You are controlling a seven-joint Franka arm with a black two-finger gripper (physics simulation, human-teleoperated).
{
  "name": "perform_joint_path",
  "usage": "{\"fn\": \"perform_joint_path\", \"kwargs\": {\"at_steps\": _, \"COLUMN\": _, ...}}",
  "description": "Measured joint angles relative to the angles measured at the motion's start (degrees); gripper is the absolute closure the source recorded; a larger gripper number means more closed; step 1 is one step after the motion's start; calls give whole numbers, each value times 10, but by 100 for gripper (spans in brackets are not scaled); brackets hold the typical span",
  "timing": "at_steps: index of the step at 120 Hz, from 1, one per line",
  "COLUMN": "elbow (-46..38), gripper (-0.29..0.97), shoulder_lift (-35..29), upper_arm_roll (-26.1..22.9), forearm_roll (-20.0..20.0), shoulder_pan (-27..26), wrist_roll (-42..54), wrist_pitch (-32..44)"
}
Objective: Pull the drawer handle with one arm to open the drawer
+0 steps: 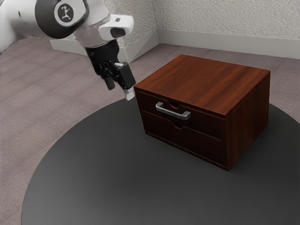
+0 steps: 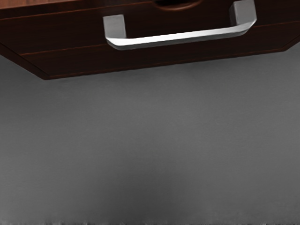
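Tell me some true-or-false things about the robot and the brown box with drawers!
1. The fingers are gripping the handle. False: they hang open in the air, apart from it, near the cabinet's corner.
2. The handle is silver-coloured. True.
3. The top drawer is pulled out. False: its front sits flush with the cabinet.
4. The cabinet stands on a dark round table. True.

No words or numbers can be read anywhere. A small white emblem (image 1: 64, 11) sits on the arm's grey joint cap (image 1: 73, 18).
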Motion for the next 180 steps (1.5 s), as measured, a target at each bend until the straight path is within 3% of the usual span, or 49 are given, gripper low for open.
{"fn": "perform_joint_path", "kwargs": {"at_steps": 60, "elbow": -25, "gripper": 2, "shoulder_lift": -24, "upper_arm_roll": 8, "forearm_roll": 3, "shoulder_pan": 3, "wrist_roll": -45, "wrist_pitch": -4}}
{"fn": "perform_joint_path", "kwargs": {"at_steps": 88, "elbow": -37, "gripper": 2, "shoulder_lift": -51, "upper_arm_roll": 0, "forearm_roll": -31, "shoulder_pan": 11, "wrist_roll": -315, "wrist_pitch": -38}}
{"fn": "perform_joint_path", "kwargs": {"at_steps": 106, "elbow": -36, "gripper": 2, "shoulder_lift": -57, "upper_arm_roll": -3, "forearm_roll": -22, "shoulder_pan": -12, "wrist_roll": -484, "wrist_pitch": -31}}
{"fn": "perform_joint_path", "kwargs": {"at_steps": 122, "elbow": -47, "gripper": 3, "shoulder_lift": -38, "upper_arm_roll": 1, "forearm_roll": -12, "shoulder_pan": -19, "wrist_roll": -608, "wrist_pitch": 24}}
{"fn": "perform_joint_path", "kwargs": {"at_steps": 145, "elbow": -57, "gripper": 3, "shoulder_lift": -16, "upper_arm_roll": 1, "forearm_roll": -5, "shoulder_pan": -2, "wrist_roll": -745, "wrist_pitch": 94}}
{"fn": "perform_joint_path", "kwargs": {"at_steps": 180, "elbow": -105, "gripper": 5, "shoulder_lift": -20, "upper_arm_roll": -4, "forearm_roll": -3, "shoulder_pan": -32, "wrist_roll": -876, "wrist_pitch": 142}}
